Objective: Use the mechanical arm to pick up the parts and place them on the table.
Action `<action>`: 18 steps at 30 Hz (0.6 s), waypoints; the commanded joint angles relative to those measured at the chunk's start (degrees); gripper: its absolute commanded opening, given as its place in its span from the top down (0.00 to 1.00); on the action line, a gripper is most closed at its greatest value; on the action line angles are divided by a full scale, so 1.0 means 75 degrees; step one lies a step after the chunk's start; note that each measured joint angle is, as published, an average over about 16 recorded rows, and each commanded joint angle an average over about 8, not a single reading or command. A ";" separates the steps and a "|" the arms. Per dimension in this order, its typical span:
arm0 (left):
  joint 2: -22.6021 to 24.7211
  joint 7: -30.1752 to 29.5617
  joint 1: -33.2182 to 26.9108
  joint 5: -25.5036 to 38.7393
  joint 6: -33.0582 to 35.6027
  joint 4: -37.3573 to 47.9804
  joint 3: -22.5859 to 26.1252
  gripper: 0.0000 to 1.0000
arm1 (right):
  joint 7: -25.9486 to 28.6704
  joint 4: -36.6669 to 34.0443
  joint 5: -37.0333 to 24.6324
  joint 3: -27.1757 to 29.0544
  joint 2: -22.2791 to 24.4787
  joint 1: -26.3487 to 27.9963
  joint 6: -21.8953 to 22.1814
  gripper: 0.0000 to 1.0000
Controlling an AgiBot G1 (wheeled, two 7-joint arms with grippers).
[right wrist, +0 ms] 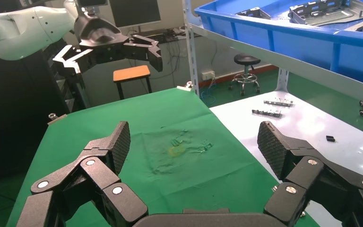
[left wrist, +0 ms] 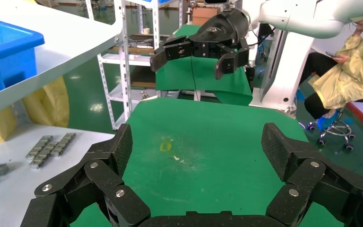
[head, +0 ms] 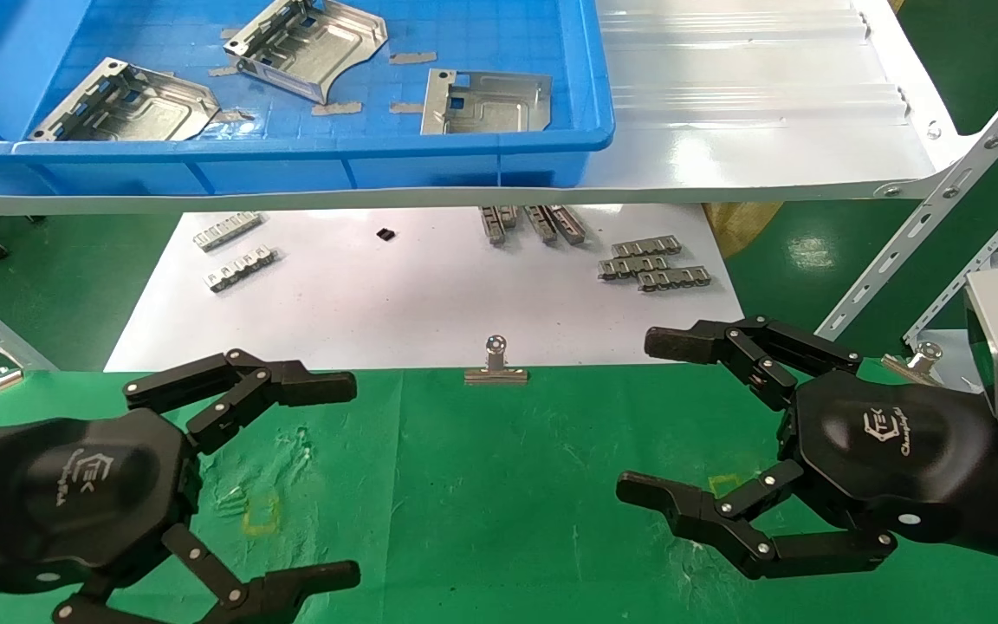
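Three silvery stamped plates lie in the blue tray [head: 464, 169] on the upper shelf: one at the left [head: 126, 104], one in the middle [head: 308, 43], one at the right [head: 486, 102]. My left gripper [head: 352, 477] hovers open and empty over the green cloth table [head: 499, 485] at the near left. My right gripper [head: 642, 416] hovers open and empty over the table at the near right. In the left wrist view my left gripper [left wrist: 196, 142] frames bare cloth. In the right wrist view my right gripper [right wrist: 194, 142] does the same.
A white board [head: 412, 303] beyond the cloth carries small comb-like strips [head: 655, 264] and a black bit [head: 385, 233]. A silver binder clip [head: 495, 364] sits on the cloth's far edge. A slanted white shelf strut [head: 923, 225] stands at the right. Yellow square outlines [head: 262, 513] mark the cloth.
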 commanded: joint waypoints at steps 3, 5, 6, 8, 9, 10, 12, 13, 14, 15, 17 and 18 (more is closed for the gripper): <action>0.0000 0.0000 0.0000 0.0000 0.0000 0.0000 0.0000 0.00 | 0.0000 0.0000 0.0000 0.0000 0.0000 0.0000 0.0000 0.00; 0.0000 0.0000 0.0000 0.0000 0.0000 0.0000 0.0000 0.00 | 0.0000 0.0000 0.0000 0.0000 0.0000 0.0000 0.0000 0.00; 0.0000 0.0000 0.0000 0.0000 0.0000 0.0000 0.0000 0.00 | 0.0000 0.0000 0.0000 0.0000 0.0000 0.0000 0.0000 0.00; 0.0000 0.0000 0.0000 0.0000 0.0000 0.0000 0.0000 0.00 | 0.0000 0.0000 0.0000 0.0000 0.0000 0.0000 0.0000 0.00; 0.0000 0.0000 0.0000 0.0000 0.0000 0.0000 0.0000 0.00 | 0.0000 0.0000 0.0000 0.0000 0.0000 0.0000 0.0000 0.00; 0.0000 0.0000 0.0000 0.0000 0.0000 0.0000 0.0000 0.00 | 0.0000 0.0000 0.0000 0.0000 0.0000 0.0000 0.0000 0.00; 0.0000 0.0000 0.0000 0.0000 0.0000 0.0000 0.0000 0.00 | 0.0000 0.0000 0.0000 0.0000 0.0000 0.0000 0.0000 0.00; 0.0000 0.0000 0.0000 0.0000 0.0000 0.0000 0.0000 0.00 | 0.0000 0.0000 0.0000 0.0000 0.0000 0.0000 0.0000 0.00; 0.0000 0.0000 0.0000 0.0000 0.0000 0.0000 0.0000 0.00 | 0.0000 0.0000 0.0000 0.0000 0.0000 0.0000 0.0000 0.00; 0.0000 0.0000 0.0000 0.0000 0.0000 0.0000 0.0000 0.00 | 0.0000 0.0000 0.0000 0.0000 0.0000 0.0000 0.0000 0.00; 0.0000 0.0000 0.0000 0.0000 0.0000 0.0000 0.0000 0.00 | 0.0000 0.0000 0.0000 0.0000 0.0000 0.0000 0.0000 0.00; 0.0000 0.0000 0.0000 0.0000 0.0000 0.0000 0.0000 0.00 | 0.0000 0.0000 0.0000 0.0000 0.0000 0.0000 0.0000 0.13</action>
